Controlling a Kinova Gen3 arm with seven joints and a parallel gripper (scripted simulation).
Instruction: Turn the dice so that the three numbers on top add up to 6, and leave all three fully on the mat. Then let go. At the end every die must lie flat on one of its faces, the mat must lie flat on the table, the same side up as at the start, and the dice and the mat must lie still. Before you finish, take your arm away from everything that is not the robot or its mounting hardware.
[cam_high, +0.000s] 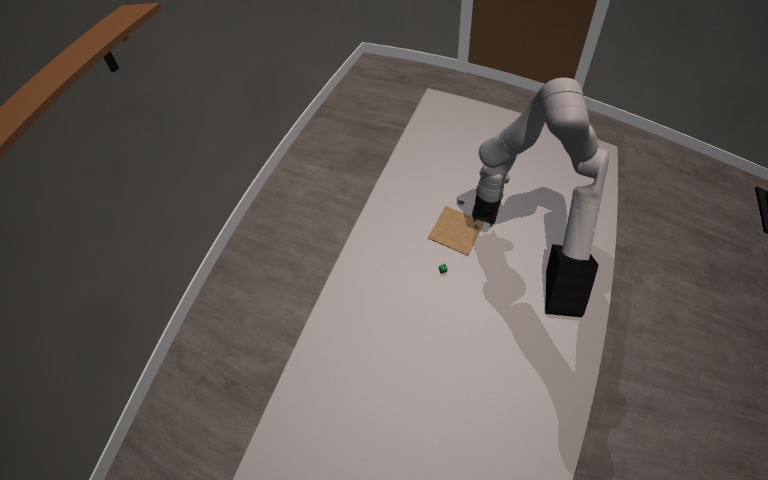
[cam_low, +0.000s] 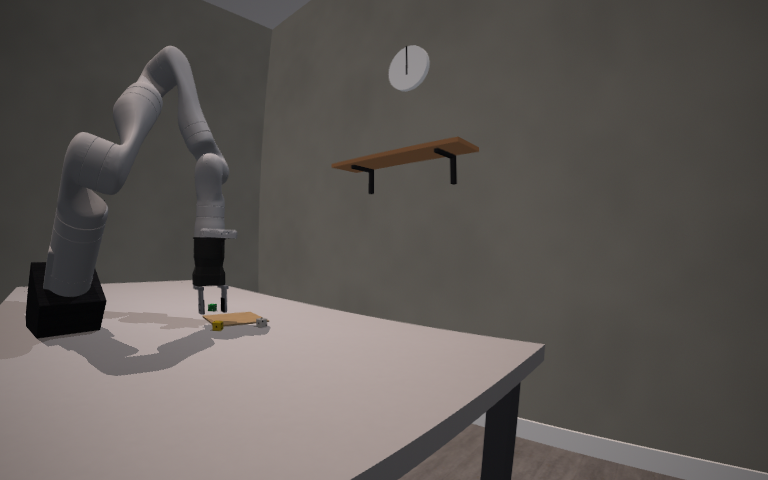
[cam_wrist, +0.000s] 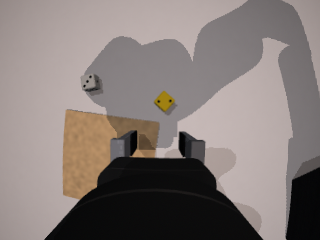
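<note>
The tan mat lies flat on the table with no die on it. A yellow die lies beside one mat corner, showing two pips on top; the arm hides it in the top view. A white die lies off the mat, apparently with three on top. A green die lies beyond the mat's opposite side; its top number is too small to read. My gripper is open and empty, above the table near the mat corner by the yellow die.
The black base block of the arm stands on the table. The arm's shadow falls over the yellow die and part of the mat. A wall shelf is well away from the arm.
</note>
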